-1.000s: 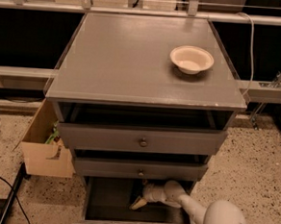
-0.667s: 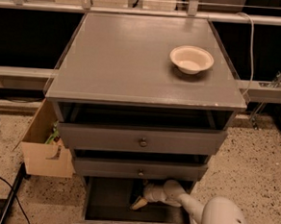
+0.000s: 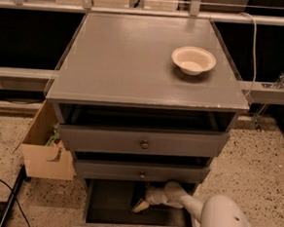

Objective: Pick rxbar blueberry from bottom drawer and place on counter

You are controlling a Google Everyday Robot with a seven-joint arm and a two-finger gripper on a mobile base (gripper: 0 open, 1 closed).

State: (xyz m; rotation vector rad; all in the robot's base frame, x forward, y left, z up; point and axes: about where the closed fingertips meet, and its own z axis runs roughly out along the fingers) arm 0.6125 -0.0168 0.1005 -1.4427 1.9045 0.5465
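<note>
The bottom drawer (image 3: 92,205) is pulled out below two upper drawers, and its inside is dark grey. My white arm reaches in from the lower right. The gripper (image 3: 141,206) hangs low inside the drawer, near its middle, with its tip pointing down and left toward the drawer floor. The rxbar blueberry is hidden; I cannot make it out against the dark inside around the gripper. The counter (image 3: 126,60) is the flat grey top of the cabinet.
A cream round bowl (image 3: 193,59) sits on the counter's right side. The two upper drawers (image 3: 143,144) with round knobs stand slightly open above the gripper. An open cardboard box (image 3: 44,147) stands on the floor to the left. A dark cable lies on the floor at lower left.
</note>
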